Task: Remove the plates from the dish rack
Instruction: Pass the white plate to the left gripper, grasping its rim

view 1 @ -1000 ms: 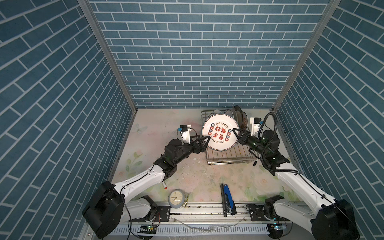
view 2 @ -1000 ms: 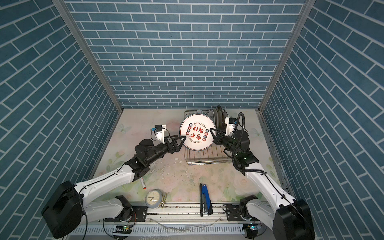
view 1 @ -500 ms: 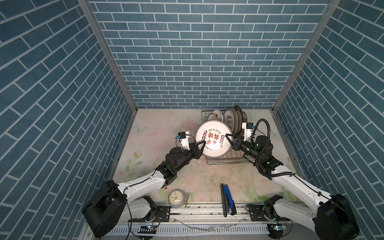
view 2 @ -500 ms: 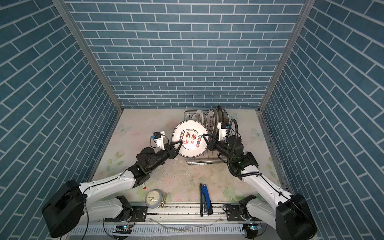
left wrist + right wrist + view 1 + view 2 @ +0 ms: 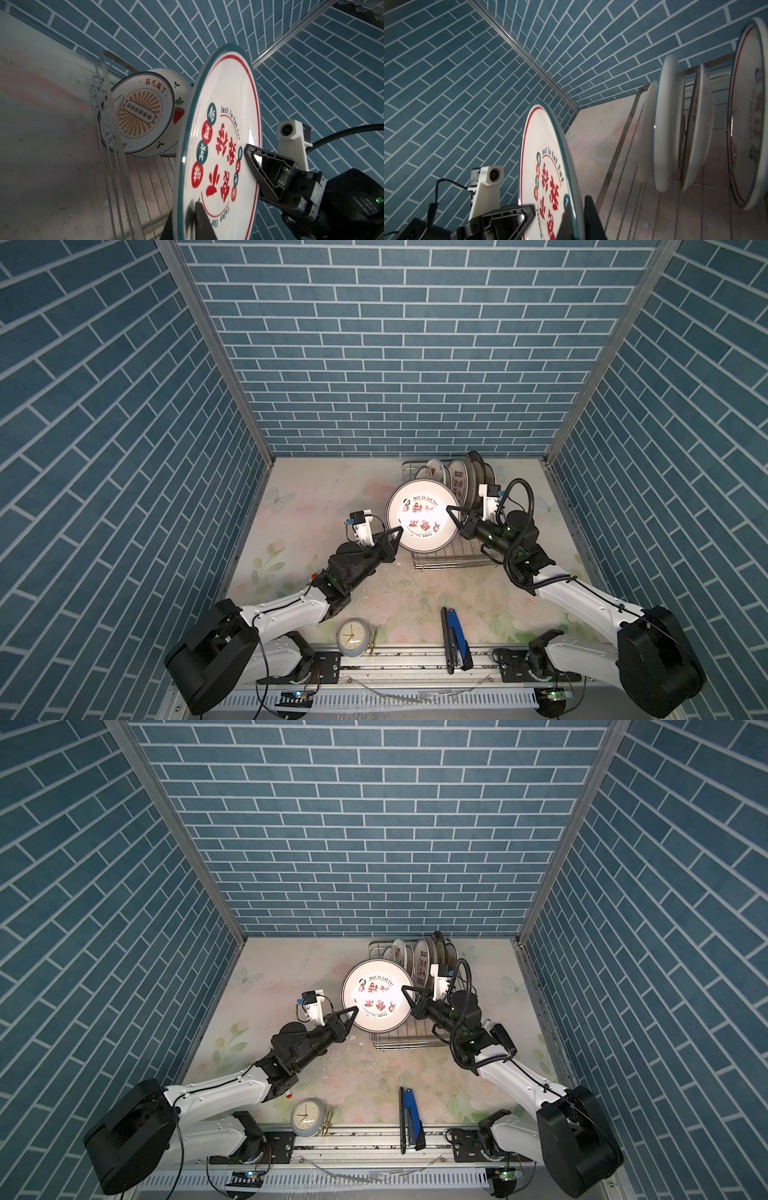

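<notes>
Two hands are on one large round white ceramic plate (image 5: 422, 516) with a teal rim, a red ring and red lettering. It is held upright, tilted back, over the near part of the silver wire dish rack (image 5: 453, 562). My right hand (image 5: 451, 510) pinches the plate's right rim, one finger on the printed face and one behind. My left hand (image 5: 398, 531) is at the lower left rim. In the left wrist view a black finger (image 5: 200, 220) lies on the face. The other finger is behind the rim, so I read this hand as closing on the plate. The rack stands at the far edge of the floral tabletop (image 5: 332, 497), toward the far right corner. A row of other printed plates (image 5: 457, 479) stands upright at its far end. A small round pale-faced clock (image 5: 352, 638) and a long blue-and-black tool (image 5: 455, 635) lie along the near edge.
</notes>
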{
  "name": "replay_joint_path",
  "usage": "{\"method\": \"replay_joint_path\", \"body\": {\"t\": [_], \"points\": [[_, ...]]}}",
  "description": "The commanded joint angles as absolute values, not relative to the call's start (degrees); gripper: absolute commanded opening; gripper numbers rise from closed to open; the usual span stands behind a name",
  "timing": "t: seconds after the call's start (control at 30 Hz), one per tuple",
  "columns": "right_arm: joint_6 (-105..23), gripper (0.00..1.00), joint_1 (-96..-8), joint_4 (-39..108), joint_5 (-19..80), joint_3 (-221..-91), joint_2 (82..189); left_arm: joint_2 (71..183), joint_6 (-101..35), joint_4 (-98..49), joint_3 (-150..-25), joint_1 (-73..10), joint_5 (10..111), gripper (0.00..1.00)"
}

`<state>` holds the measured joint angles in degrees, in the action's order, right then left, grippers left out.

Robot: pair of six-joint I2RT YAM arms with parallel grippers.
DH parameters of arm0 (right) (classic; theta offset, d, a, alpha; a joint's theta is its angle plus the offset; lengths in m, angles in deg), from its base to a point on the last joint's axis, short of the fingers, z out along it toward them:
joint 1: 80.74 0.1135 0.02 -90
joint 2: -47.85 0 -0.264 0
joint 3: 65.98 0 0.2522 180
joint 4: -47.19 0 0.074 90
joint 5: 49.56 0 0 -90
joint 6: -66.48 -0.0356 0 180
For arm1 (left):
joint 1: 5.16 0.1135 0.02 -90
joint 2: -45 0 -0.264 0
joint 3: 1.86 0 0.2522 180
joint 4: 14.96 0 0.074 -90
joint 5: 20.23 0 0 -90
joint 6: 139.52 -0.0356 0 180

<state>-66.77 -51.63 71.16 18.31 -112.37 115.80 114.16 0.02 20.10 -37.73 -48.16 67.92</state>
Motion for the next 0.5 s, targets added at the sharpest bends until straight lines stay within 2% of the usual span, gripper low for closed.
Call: {"method": "replay_joint_path", "body": {"t": [0.0, 0.17, 0.27, 0.37, 0.47], "points": [[-66.2, 0.0, -51.6, 73.3, 18.7, -112.6, 116.7, 114.8, -3.4, 25.4, -38.4, -49.5, 63.4, 0.14], [-66.8, 0.0, -51.6, 74.0, 16.0, -112.5, 117.3, 117.8, -2.2, 30.3, -38.4, -49.5, 63.9, 0.19], [-67.7, 0.0, -51.6, 76.0, 15.8, -111.6, 118.0, 119.7, -1.2, 32.7, -38.9, -49.5, 63.0, 0.14], [-67.8, 0.0, -51.6, 76.0, 14.9, -111.9, 119.2, 121.1, -0.6, 32.7, -39.9, -49.5, 62.1, 0.01], [-68.3, 0.0, -51.6, 76.1, 14.9, -112.1, 119.8, 122.2, -0.1, 34.2, -40.2, -49.5, 61.7, 0.0]]}}
